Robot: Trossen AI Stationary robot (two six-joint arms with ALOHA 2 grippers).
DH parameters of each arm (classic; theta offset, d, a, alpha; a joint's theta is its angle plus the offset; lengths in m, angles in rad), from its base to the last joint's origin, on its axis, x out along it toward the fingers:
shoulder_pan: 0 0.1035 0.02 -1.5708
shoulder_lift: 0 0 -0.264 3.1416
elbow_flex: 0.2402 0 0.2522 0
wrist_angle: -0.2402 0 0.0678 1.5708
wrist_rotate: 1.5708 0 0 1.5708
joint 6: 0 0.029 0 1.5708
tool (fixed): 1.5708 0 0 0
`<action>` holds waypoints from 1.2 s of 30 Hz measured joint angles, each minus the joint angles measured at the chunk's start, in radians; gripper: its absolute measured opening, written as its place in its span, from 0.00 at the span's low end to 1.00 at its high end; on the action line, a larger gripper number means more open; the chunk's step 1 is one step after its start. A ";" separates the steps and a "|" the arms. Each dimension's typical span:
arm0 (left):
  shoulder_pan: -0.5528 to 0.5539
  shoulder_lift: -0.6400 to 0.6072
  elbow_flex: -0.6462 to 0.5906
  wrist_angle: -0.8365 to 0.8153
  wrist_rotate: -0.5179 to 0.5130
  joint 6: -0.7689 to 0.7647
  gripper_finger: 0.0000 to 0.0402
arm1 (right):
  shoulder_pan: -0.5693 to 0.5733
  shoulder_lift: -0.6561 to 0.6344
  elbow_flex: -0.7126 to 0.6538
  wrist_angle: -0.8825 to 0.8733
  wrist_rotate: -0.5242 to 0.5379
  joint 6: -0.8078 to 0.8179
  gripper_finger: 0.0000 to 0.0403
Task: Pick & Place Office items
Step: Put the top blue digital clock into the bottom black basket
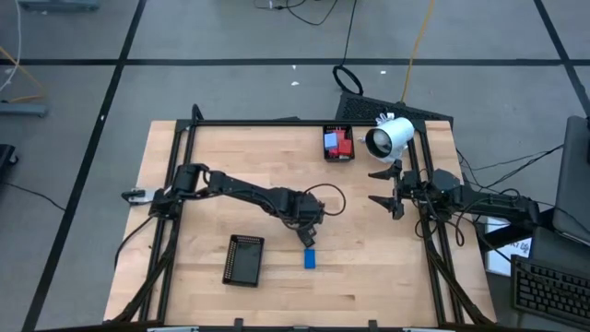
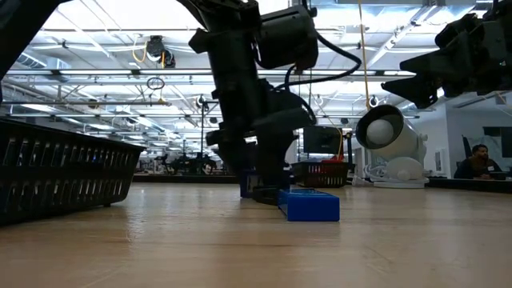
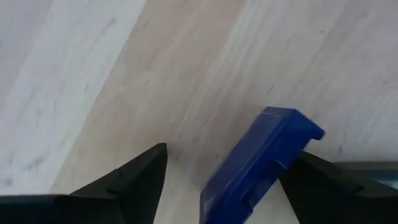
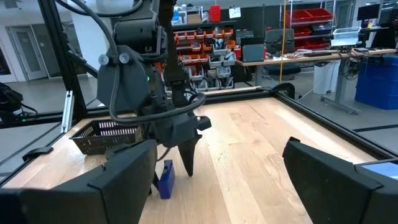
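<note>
A blue flat rectangle (image 1: 311, 259) lies flat on the wooden table, near the middle. My left gripper (image 1: 309, 237) points steeply down over its far end and is open. In the left wrist view the blue rectangle (image 3: 258, 165) lies between the two fingers, with bare table between it and one finger (image 3: 140, 177) and the other finger (image 3: 323, 183) right beside it. In the low view the piece (image 2: 309, 205) rests on the table in front of the fingers. My right gripper (image 1: 373, 184) waits open at the table's right side, held level above the table. My left gripper stands astride the blue rectangle's far end from above. One finger is clear of it. The other finger lies against or just beside its long edge (image 3: 287, 163), and I cannot tell whether it touches. The piece lies flat on the table.
A black mesh tray (image 1: 243, 259) sits to the left of the blue piece, near the front edge. A smaller tray (image 1: 338, 155) at the far edge holds red and blue pieces. A white cylindrical device (image 1: 389, 136) stands at the far right. Bare wood lies between the arms.
</note>
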 joint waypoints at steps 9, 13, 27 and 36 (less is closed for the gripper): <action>-0.008 -0.002 0.001 -0.014 0.006 0.294 0.57 | 0.000 0.000 0.000 0.000 0.000 0.000 0.84; -0.008 -0.002 0.001 -0.007 0.008 0.338 0.48 | 0.000 0.000 0.000 0.000 0.000 0.000 0.85; -0.007 -0.002 0.001 0.019 0.002 0.371 0.23 | 0.000 0.000 0.000 0.000 0.000 0.000 0.85; -0.007 -0.031 0.001 -0.041 0.005 0.365 0.12 | 0.000 0.000 0.000 0.000 0.000 0.000 0.84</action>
